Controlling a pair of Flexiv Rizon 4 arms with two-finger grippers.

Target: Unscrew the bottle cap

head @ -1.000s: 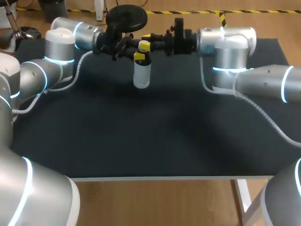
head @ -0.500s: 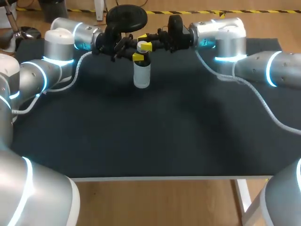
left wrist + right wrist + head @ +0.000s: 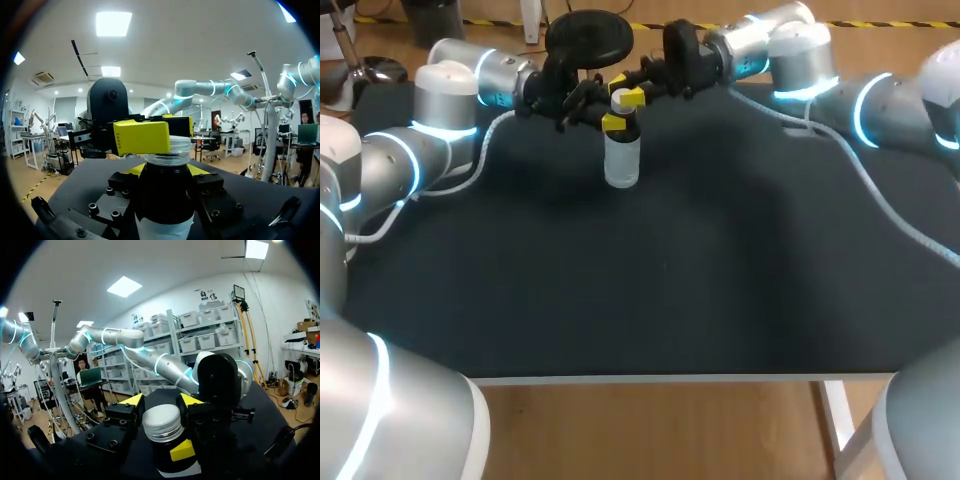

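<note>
Now | my right gripper (image 3: 626,98) is closed on the cap (image 3: 161,423), a yellow tip on each side | my left gripper (image 3: 611,122) pinches the bottle (image 3: 622,160) just under it | I see the bottle upright near the worktop's (image 3: 670,290) far edge, left of its middle.

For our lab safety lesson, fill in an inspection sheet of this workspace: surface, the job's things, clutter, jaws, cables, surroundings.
surface: black table, dark and flat.
job's things: bottle upright at the far side; cap on its neck.
clutter: nothing seen.
jaws: left jaws shut on the bottle's body; right jaws shut on the cap.
cables: left cable and right cable trail across the table.
surroundings: nothing seen reaching over the table.
</note>
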